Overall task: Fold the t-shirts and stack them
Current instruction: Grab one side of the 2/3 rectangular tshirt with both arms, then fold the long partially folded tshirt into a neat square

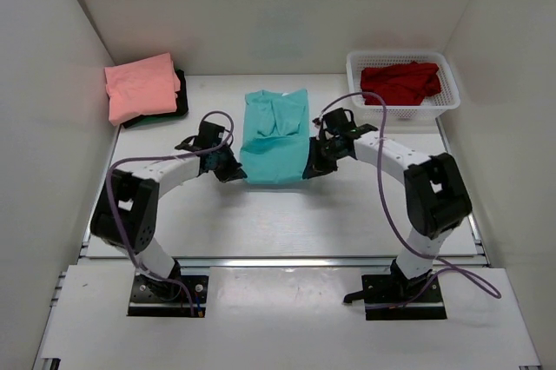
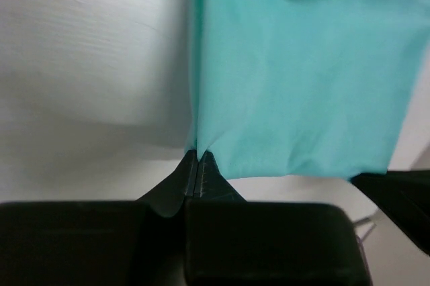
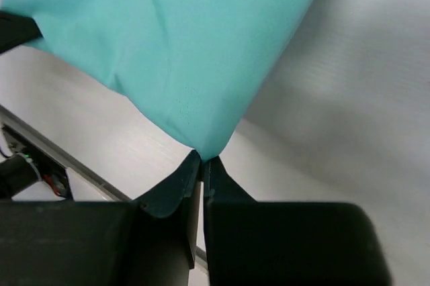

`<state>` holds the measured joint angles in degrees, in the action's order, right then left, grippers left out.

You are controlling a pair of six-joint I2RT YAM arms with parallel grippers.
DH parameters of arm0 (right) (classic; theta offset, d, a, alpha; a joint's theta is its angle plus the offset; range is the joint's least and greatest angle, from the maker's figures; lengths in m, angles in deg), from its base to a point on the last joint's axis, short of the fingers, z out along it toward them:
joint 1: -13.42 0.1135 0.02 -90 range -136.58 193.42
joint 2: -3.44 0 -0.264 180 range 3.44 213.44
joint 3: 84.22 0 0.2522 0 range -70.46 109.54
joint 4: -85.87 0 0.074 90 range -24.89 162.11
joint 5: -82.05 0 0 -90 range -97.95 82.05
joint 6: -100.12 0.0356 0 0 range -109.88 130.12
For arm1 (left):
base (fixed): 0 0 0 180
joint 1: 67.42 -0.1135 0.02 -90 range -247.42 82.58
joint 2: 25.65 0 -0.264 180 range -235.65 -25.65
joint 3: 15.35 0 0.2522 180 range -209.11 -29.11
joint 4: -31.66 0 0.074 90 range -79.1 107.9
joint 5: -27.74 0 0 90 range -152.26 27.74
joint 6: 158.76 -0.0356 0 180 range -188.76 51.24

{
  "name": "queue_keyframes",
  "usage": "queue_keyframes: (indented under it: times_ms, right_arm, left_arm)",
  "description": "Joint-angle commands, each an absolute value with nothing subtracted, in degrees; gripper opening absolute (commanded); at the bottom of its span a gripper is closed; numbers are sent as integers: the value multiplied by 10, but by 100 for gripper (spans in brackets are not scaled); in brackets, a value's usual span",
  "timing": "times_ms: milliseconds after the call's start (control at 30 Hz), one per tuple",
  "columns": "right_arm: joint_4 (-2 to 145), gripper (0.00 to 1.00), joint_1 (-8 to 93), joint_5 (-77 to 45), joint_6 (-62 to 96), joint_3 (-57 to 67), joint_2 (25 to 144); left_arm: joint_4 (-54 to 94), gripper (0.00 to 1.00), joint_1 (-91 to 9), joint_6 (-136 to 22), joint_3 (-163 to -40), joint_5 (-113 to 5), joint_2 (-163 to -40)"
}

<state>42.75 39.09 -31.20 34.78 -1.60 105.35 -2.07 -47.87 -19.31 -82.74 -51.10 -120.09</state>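
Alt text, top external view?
Left gripper and right gripper pinch the near corners of a teal cloth t-shirt mid-table. Far left, a folded salmon pink t-shirt tops a dark t-shirt; far right, a red t-shirt in a white mesh basket.

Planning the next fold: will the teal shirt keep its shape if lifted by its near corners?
Probably floppy: the shirt puckers where the left gripper and right gripper pinch it. Likely sags between them. Seems light: thin cloth.
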Motion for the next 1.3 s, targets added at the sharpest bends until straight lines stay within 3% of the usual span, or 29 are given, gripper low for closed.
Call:
queue_keyframes:
  times_ms: [0, 367, 700, 900, 1267]
  right_arm:
    - [422, 0, 355, -335, 332, -54, 969]
    - [425, 1, 376, -391, 331, -299, 805]
    - [356, 0, 403, -421, 395, -364, 616]
    - [319, 0, 365, -442, 377, -291, 630]
    - [257, 0, 297, -449, 278, -39, 861]
  left_arm:
    - [-38, 0, -474, -173, -802, -489, -1109]
    - [-65, 0, -400, -88, -573, -505, -827]
    - [-170, 0, -339, -44, -571, -484, -680]
    - [-176, 0, -370, -68, -620, -467, -717]
    - [-137, 0, -476, -150, -801, -443, -924]
